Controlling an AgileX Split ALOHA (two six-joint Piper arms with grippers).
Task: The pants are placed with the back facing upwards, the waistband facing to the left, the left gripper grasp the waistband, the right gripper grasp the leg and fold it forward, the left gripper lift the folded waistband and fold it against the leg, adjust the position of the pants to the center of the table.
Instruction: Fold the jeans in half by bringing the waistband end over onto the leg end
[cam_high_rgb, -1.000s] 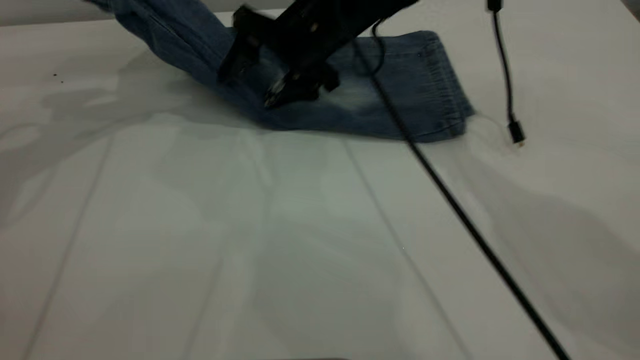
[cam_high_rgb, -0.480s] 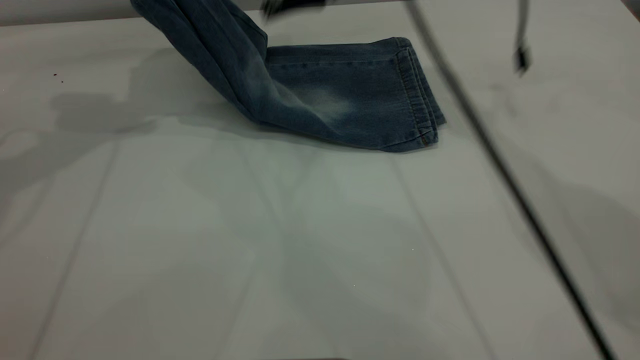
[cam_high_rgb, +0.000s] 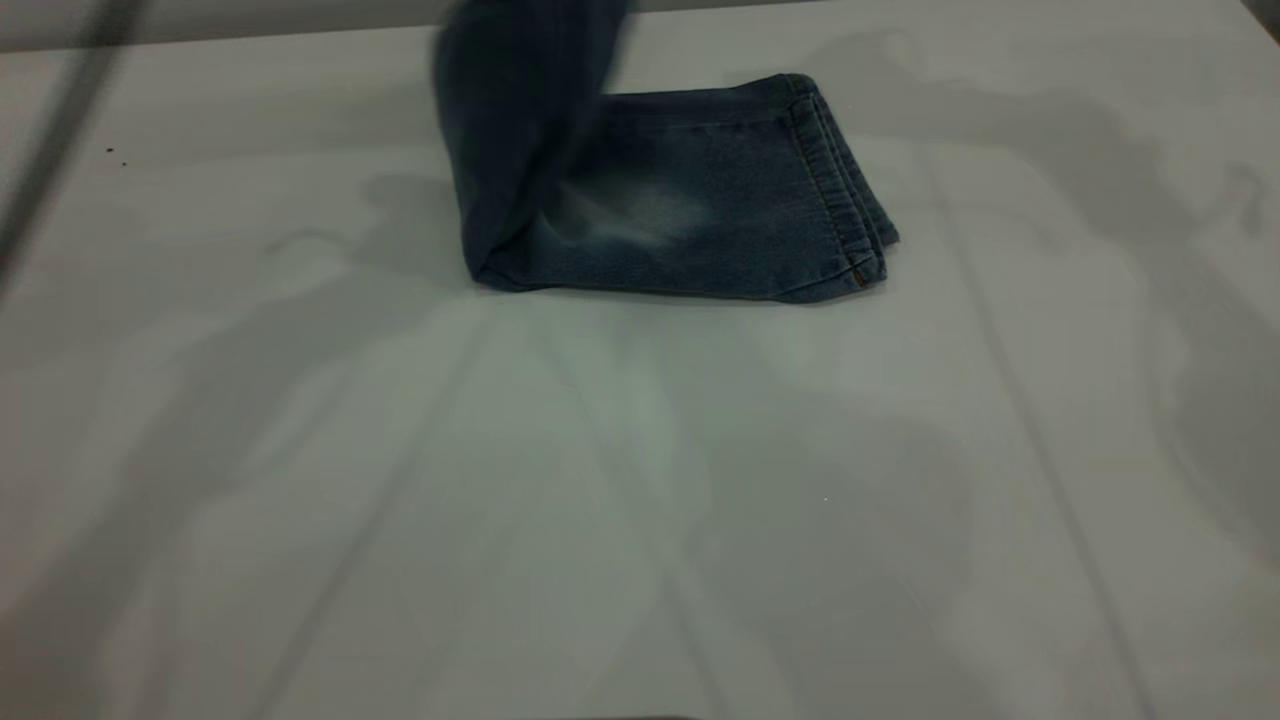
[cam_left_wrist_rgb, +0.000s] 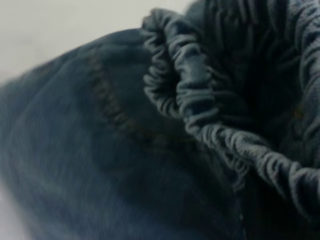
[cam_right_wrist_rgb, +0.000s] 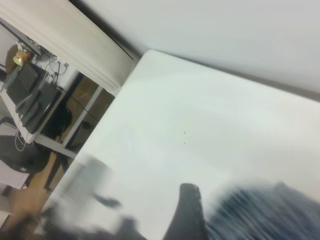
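The pants lie folded lengthwise at the back of the table. The leg with its whitish faded patch lies flat, its stitched hems to the right. The upper part of the pants is raised nearly upright and runs out of the top of the exterior view. In the left wrist view the puckered waistband fills the picture right at my left gripper, which holds it; its fingers are hidden. My right gripper is above the table, away from the cloth, with one dark finger showing beside blurred denim.
A blurred dark cable crosses the exterior view's upper left corner. The table's far edge and corner show in the right wrist view, with shelves and equipment beyond. Arm shadows fall across the white tabletop.
The raised waist part has swung from leaning left to nearly upright over the leg. The right arm and its cable have left the exterior view.
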